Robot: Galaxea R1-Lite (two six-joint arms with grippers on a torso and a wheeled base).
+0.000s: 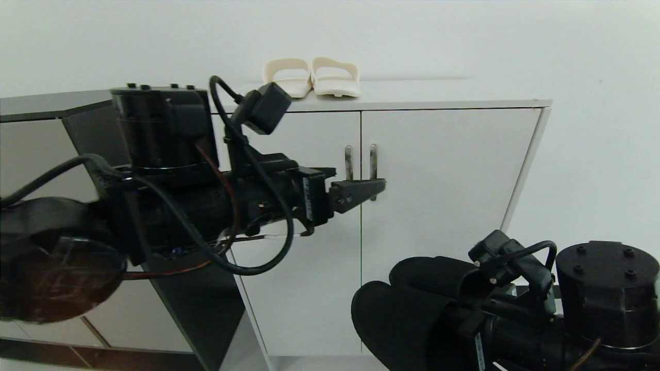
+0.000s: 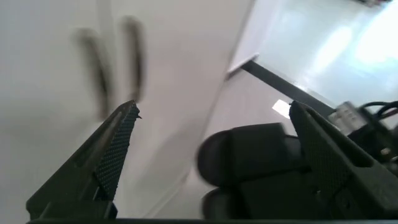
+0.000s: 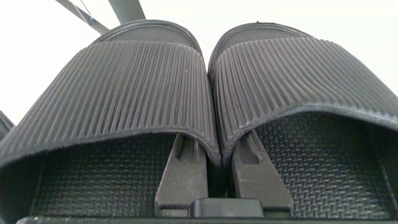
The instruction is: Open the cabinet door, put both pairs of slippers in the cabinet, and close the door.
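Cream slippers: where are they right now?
In the head view, the cream slippers sit side by side on top of the cabinet, above its left door and just left of the line of the door handles.

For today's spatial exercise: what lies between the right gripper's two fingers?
The inner edges of the black slippers, pressed together, pinched between the fingers; the right wrist view shows it.

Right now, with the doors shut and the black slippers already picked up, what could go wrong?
1. The left pincer is open at two handles set close together; it may catch the wrong one or both.
2. The right pincer holds the black slippers low before the right door; a swinging door may hit them.
3. It pinches only their inner edges; one may slip out.
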